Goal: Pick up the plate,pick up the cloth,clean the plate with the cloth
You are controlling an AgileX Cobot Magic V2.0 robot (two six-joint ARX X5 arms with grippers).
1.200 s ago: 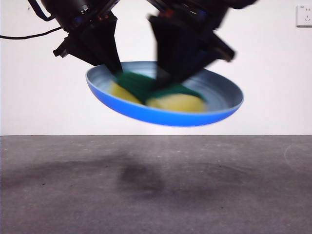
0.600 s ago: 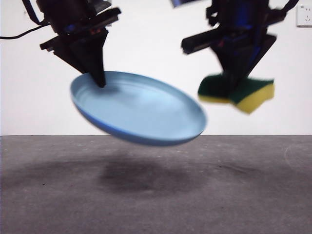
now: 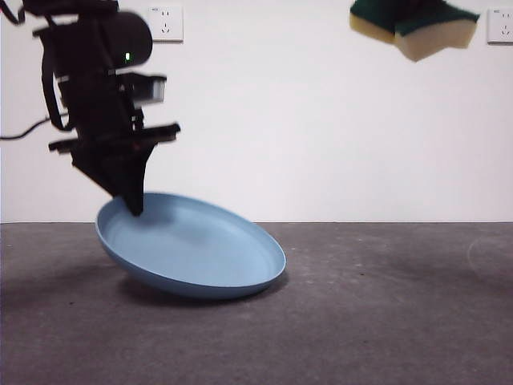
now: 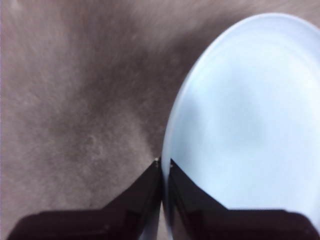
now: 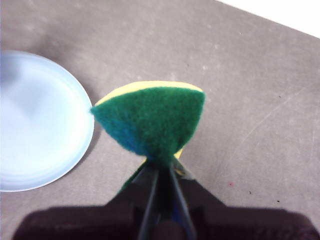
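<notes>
left tool (image 3: 135, 210) pinches the rim of the plate (image 3: 192, 258), tilted (far edge touching the desk (image 3: 385, 321)); right tool (image 5: 161, 172) clamps the cloth (image 3: 413, 22) high above, well apart.

Black arm (image 3: 100, 88), rounded housing, green LED, black cables; tapered black claw (image 3: 132, 204), 2 jaws.

The left gripper (image 3: 135, 210) points down, its jaws pinched on the raised rim of the plate (image 3: 192, 257), with the dark arm rising straight above it. The right gripper (image 5: 161, 167) is high above the plate and to its side, jaws clamped on the cloth (image 5: 152, 120).
</notes>
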